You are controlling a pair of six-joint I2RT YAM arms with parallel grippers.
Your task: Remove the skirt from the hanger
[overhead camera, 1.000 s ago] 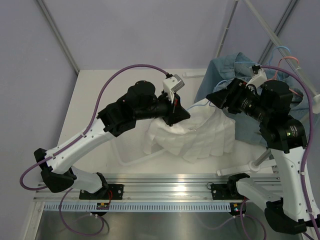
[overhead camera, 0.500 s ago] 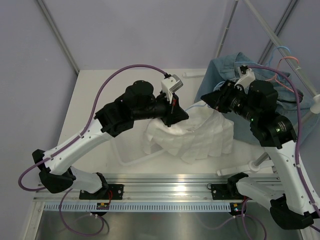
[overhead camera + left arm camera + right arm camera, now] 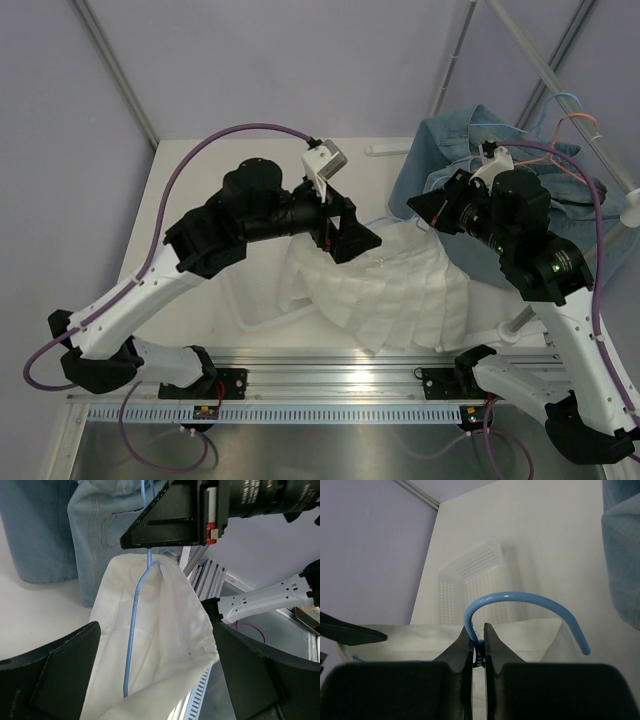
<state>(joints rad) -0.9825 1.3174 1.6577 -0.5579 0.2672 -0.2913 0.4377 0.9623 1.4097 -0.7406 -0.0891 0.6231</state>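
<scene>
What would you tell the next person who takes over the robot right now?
Left end effector: open, holding nothing, pointed at the skirt.
Right end effector: shut on the blue hanger, just below its hook.
Skirt: white, still on the hanger; the hanger wire runs inside its waistband.
Done: the hanger is gripped and held.
Left: probably grab the skirt with the left end effector and pull it off the hanger.

White pleated skirt [image 3: 400, 290] — draped on blue hanger [image 3: 515, 595].
</scene>
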